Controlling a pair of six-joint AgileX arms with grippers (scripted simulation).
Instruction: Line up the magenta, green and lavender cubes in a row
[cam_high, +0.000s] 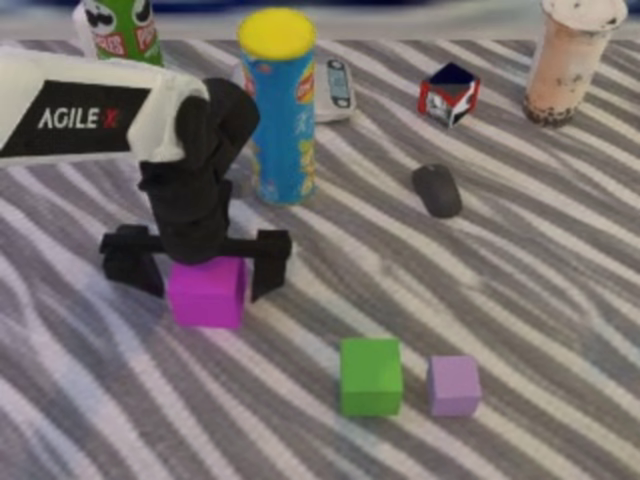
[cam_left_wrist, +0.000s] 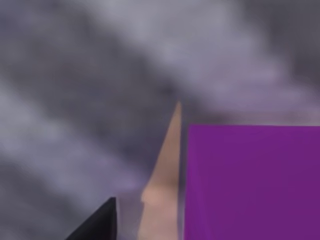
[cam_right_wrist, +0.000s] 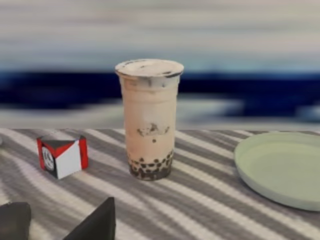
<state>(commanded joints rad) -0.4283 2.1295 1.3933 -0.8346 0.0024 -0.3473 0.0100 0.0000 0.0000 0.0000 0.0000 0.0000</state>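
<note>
The left tool (cam_high: 205, 268) stood over the large matte magenta cube (cam_high: 207, 291) at the left of the grey striped worktop (cam_high: 540, 290), its two black fingers spread apart on either side of the cube and hiding the cube's upper edge; whether they touched it could not be told. In the left wrist view only part of the magenta cube (cam_left_wrist: 250, 182) showed, cut off by the frame. There were three plain cubes: the magenta one, a smaller green cube (cam_high: 370, 376) and, just beside it, the smallest lavender cube (cam_high: 453, 385). The right arm was outside the top view.
</note>
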